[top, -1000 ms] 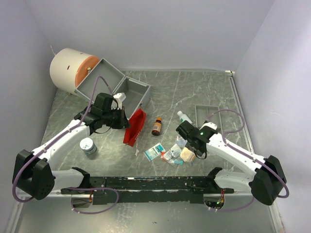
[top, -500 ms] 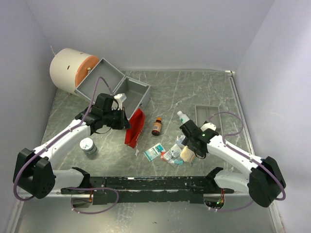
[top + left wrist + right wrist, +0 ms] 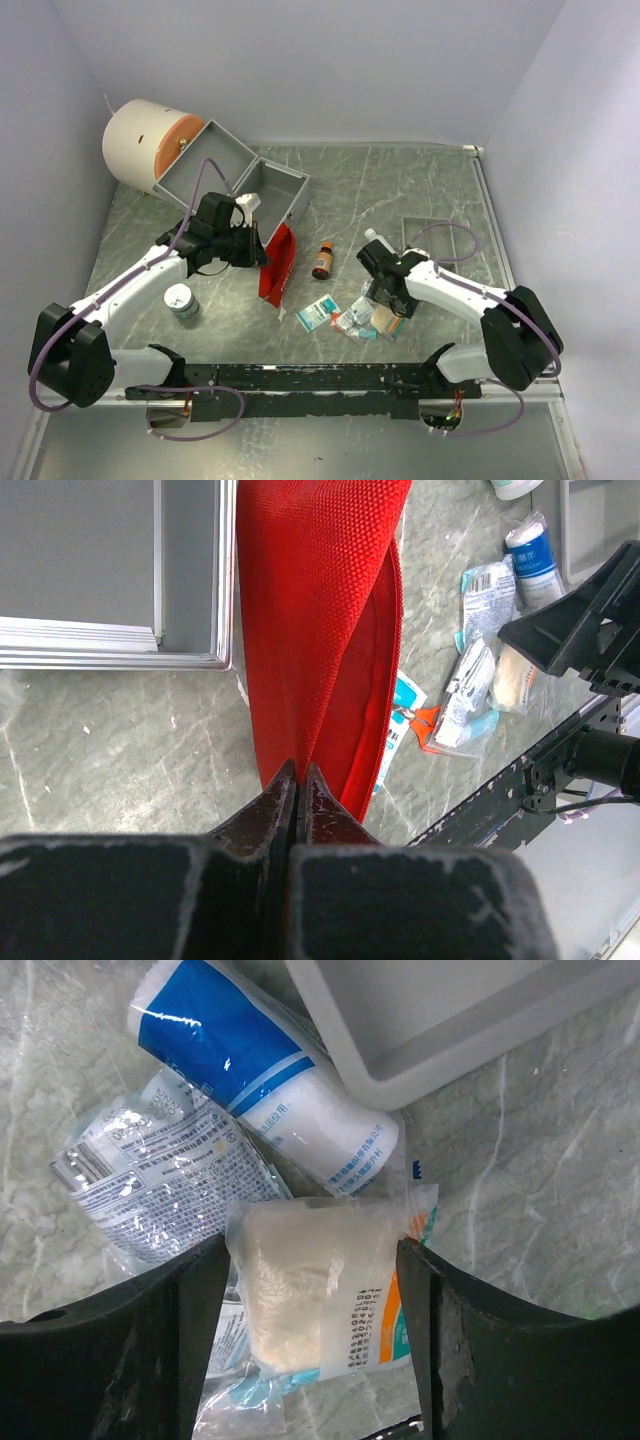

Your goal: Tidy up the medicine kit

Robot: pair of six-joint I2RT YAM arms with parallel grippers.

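Observation:
The medicine kit's grey metal case point(image 3: 240, 175) lies open at the back left. My left gripper point(image 3: 258, 248) is shut on the edge of the red pouch point(image 3: 278, 265), which hangs open below the fingers point(image 3: 320, 610); the jaws point(image 3: 301, 770) pinch its fabric. My right gripper point(image 3: 388, 305) is open and low over a pile of sachets point(image 3: 360, 320). Its fingers straddle a clear packet of white wadding point(image 3: 320, 1290), whose edges reach both pads. Beside that lie a blue-and-white roll point(image 3: 270, 1080) and a silver sachet point(image 3: 160, 1175). An amber bottle point(image 3: 322, 260) lies mid-table.
A big white drum with an orange face point(image 3: 140, 145) sits behind the case. A shallow grey divided tray point(image 3: 440, 235) lies right of the pile, its corner close to my right fingers point(image 3: 440, 1020). A round tin point(image 3: 180, 300) rests by the left arm. A teal sachet point(image 3: 318, 313) lies near the front.
My right arm has come down lower over the sachet pile and its jaws have widened around the clear packet. The left arm and red pouch have not moved.

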